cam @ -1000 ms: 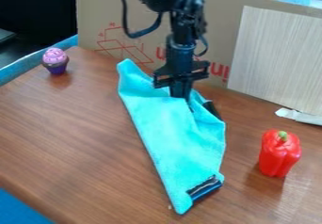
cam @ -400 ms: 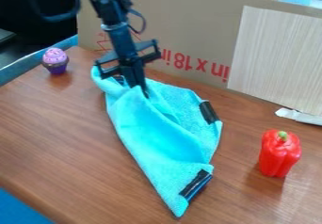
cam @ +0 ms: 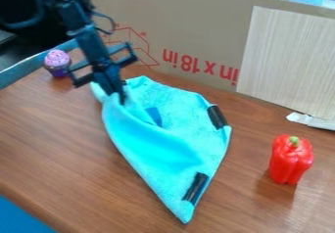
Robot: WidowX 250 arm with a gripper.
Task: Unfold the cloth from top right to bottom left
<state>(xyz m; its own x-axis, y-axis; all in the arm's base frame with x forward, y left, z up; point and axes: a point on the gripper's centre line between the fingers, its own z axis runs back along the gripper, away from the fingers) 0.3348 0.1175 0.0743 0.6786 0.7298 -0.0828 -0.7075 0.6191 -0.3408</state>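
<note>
Turquoise cloth [cam: 157,146] spread wider than before, upper end perhaps bunched.

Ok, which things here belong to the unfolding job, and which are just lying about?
Job:
cloth, partly folded
black strips on it
end effector, at the cloth's upper left

Lying about:
pepper, right
cupcake, upper left
cardboard and pale panel, behind

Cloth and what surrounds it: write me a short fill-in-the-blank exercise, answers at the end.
As pictured, the gripper holds the cloth near its upper ____ corner. The number of black strips along the cloth's right side is ____. The pepper is coloured ____.

Missing words: left; two; red.
</note>
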